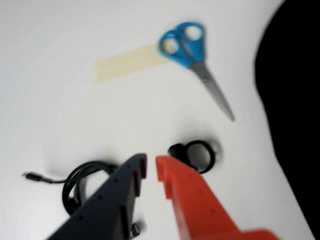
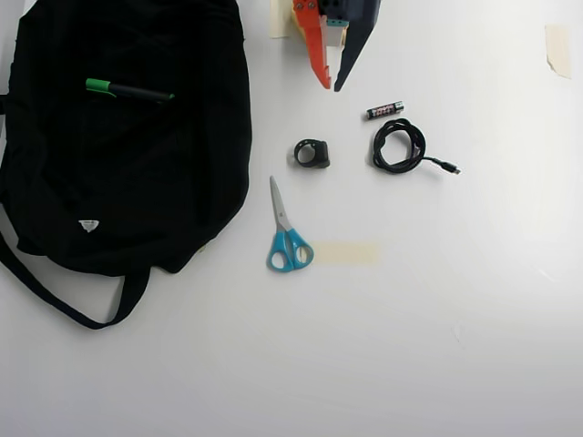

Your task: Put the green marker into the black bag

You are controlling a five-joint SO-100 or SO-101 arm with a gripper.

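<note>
The green marker [image 2: 127, 90] lies on top of the black bag [image 2: 137, 173] near its upper left in the overhead view, green cap to the left. The bag fills the left of that view and shows as a black mass at the right edge of the wrist view [image 1: 295, 100]. My gripper [image 2: 332, 86] is at the top middle of the overhead view, well right of the bag, empty, with its orange and dark fingers nearly together. In the wrist view the gripper [image 1: 151, 166] shows only a narrow gap between the tips. The marker is out of the wrist view.
Blue-handled scissors [image 2: 284, 235] [image 1: 195, 57], a strip of tape [image 2: 346, 253] [image 1: 131, 62], a small black ring-shaped object [image 2: 312, 153] [image 1: 196, 153], a coiled black cable [image 2: 401, 146] [image 1: 80, 182] and a small black battery [image 2: 384, 110] lie on the white table.
</note>
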